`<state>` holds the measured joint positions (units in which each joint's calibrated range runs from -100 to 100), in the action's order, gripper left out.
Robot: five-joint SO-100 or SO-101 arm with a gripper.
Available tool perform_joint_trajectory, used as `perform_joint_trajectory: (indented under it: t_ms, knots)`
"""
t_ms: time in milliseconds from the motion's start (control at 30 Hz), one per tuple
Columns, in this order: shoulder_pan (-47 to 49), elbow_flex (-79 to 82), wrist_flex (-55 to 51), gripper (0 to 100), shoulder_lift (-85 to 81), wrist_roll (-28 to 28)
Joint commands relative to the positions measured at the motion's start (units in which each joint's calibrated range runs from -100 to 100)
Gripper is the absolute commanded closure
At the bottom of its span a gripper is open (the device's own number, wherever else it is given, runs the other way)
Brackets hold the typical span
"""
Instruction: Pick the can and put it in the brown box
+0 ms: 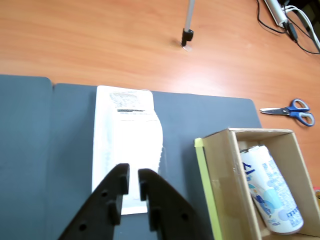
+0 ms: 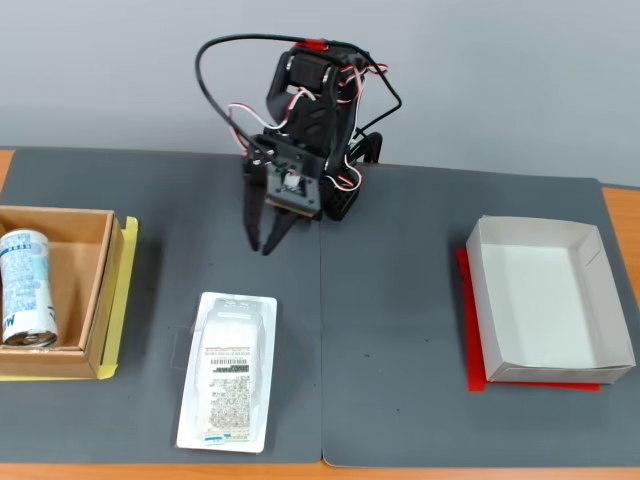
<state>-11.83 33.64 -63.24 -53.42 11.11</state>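
The white can with blue patterns (image 2: 24, 288) lies on its side inside the brown cardboard box (image 2: 98, 305) at the left edge of the fixed view. In the wrist view the can (image 1: 270, 189) lies in the box (image 1: 223, 180) at the lower right. My black gripper (image 2: 265, 246) hangs above the grey mat near the arm's base, well to the right of the box and apart from it. In the wrist view the gripper (image 1: 131, 176) is shut and empty, with the fingertips nearly touching, over the near end of the blister pack.
A flat white blister pack (image 2: 229, 371) (image 1: 127, 145) lies on the grey mat (image 2: 400, 300). A white-grey tray box (image 2: 545, 300) stands at the right on a red sheet. Blue scissors (image 1: 292, 111), cables and a stand foot (image 1: 186, 37) lie on the wooden table beyond the mat.
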Motion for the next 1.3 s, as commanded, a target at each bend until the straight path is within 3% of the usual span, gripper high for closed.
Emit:
perform_joint_trajectory:
  t_ms: [0, 167, 400, 700, 1267]
  knots:
    - [3.8, 1.9, -0.2, 99, -5.2, -3.1]
    - [9.0, 9.4, 0.1, 99, -12.9, -7.1]
    - [14.4, 23.8, 0.4, 99, -26.4, -7.1]
    - [14.2, 44.0, 0.6, 99, -45.2, -7.1]
    - [12.7, 62.1, 0.5, 99, -46.2, -7.5]
